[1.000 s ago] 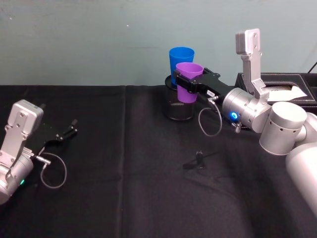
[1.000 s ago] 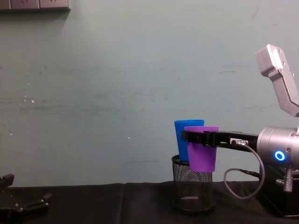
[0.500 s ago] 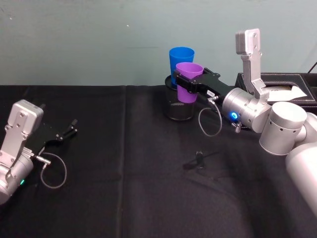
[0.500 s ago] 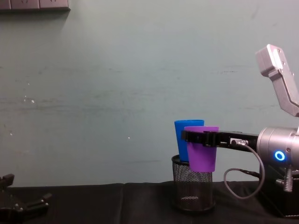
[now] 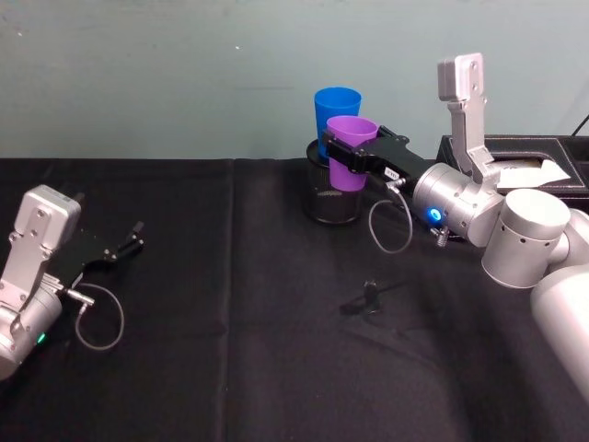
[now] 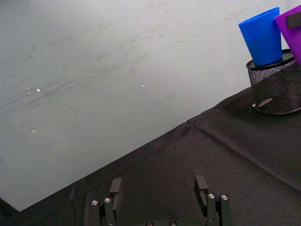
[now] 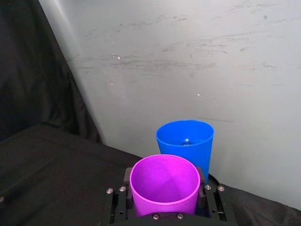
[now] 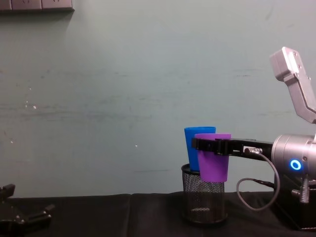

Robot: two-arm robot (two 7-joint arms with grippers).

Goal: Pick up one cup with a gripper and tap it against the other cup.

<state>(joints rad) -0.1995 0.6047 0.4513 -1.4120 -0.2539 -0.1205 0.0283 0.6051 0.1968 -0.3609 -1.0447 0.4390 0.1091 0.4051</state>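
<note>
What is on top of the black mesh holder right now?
The blue cup stands upright on top of the mesh holder, its base above the mesh. The right gripper holds the purple cup in the air beside it. Any contact between them is hidden.

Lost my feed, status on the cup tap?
Right hand shut on purple cup, airborne, upright. Blue cup on top of mesh holder, just behind; contact unclear. Left hand open, parked on table.
</note>
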